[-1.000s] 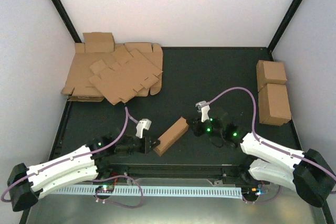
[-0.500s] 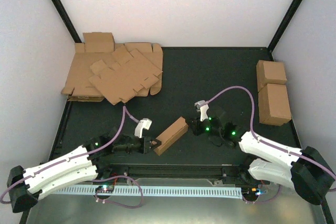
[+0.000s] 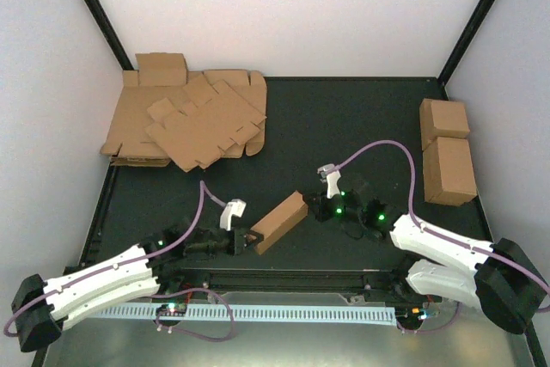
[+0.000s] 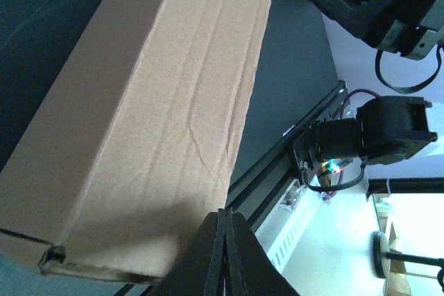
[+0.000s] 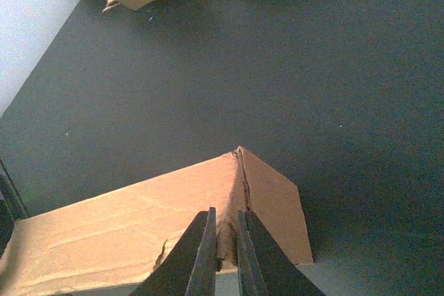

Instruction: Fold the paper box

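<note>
Two claws bracket one piece of card. The left claw [image 4: 223,215] has its fingers pressed flat together with no gap, tips at the near-left end of the paper box [image 3: 279,222]. Its wrist view does not show whether any card is caught between them. The right claw [image 5: 225,216] stands very narrow, and a sliver of brown wall shows between its fingers, so it appears to be pinching the far-right end of the box just below the corner ridge.

Between them the box is held slantwise above the dark table [image 3: 361,126], near the front rail, already closed into a long hollow bar. Faint creases run along its broad face.

It is likely very light and will shift if pushed from one side only. The thin card should be stiff along its length but soft across it. A squeeze over the hollow body would probably dent it, and the corner at the right end already looks a little crumpled. The safer hold is a single wall or flap at an end, with the other claw bracing the opposite end.

Well apart lie a heap of flat cardboard sheets [image 3: 189,122] at far left and two cardboard cuboids [image 3: 447,152] at right.
</note>
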### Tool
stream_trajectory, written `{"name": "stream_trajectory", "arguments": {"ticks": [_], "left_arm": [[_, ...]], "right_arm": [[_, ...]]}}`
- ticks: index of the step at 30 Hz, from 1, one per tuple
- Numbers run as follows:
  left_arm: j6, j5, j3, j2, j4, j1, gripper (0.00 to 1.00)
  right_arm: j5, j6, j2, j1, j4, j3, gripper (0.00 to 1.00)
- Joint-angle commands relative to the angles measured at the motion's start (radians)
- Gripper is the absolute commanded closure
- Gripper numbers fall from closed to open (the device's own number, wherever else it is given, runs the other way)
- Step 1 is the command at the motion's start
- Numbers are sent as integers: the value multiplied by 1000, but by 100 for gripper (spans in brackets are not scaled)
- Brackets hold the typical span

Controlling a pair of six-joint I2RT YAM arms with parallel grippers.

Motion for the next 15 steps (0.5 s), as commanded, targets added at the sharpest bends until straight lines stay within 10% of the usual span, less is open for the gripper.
{"name": "stream_trajectory", "arguments": {"ticks": [1,15], "left_arm": [[14,-29,83,-33,-126,13,98],[-100,-16,-194,-121,47,25,98]], "right_arm": [[5,-20,10,3,-19,25,88],[7,-22,15,4,-19,21,88]]}}
